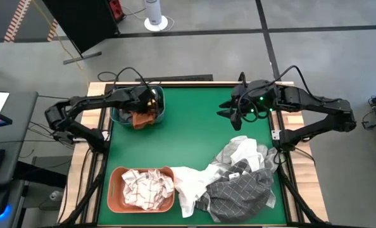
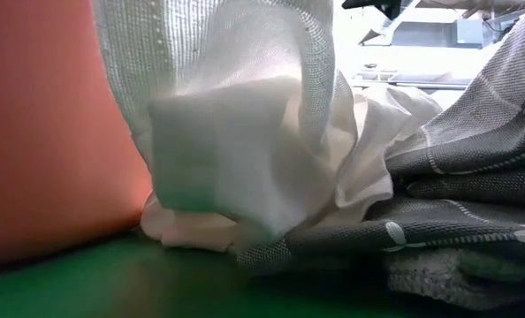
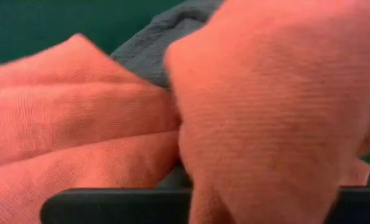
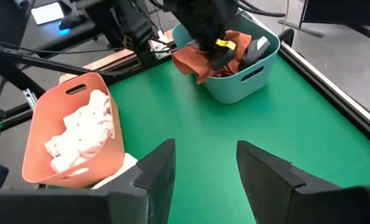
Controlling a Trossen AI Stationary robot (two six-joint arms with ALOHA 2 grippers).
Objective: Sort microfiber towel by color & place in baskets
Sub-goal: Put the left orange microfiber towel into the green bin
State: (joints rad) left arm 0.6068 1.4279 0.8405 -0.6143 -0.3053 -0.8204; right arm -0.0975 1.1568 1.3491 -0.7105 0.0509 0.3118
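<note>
A teal basket (image 1: 119, 114) stands at the table's far left. My left gripper (image 1: 147, 103) reaches down into it, shut on a rust orange towel (image 1: 142, 118), which fills the left wrist view (image 3: 266, 93) over a dark grey cloth (image 3: 160, 43). A salmon basket (image 1: 115, 190) at the near left holds pale checked towels (image 1: 147, 187). A pile of white (image 1: 191, 183) and grey grid-lined towels (image 1: 238, 190) lies on the green table at the near right. My right gripper (image 4: 205, 155) hangs open above the table's far right, touching nothing. My left gripper holds the rust orange towel from above, slanting down into the teal basket (image 4: 247, 78). The bunched cloth (image 3: 191, 143) hides the fingertips, so the part held cannot be told. The towel lies slack in the basket, one fold (image 4: 190, 62) draped over its rim.
In the low view the white towel (image 2: 245, 141) and the grey grid-lined towel (image 2: 475, 177) crowd the near edge beside the salmon basket's wall (image 2: 50, 132). Bare green table (image 1: 181, 133) lies between the teal basket and the pile. Wooden table edges run along both sides.
</note>
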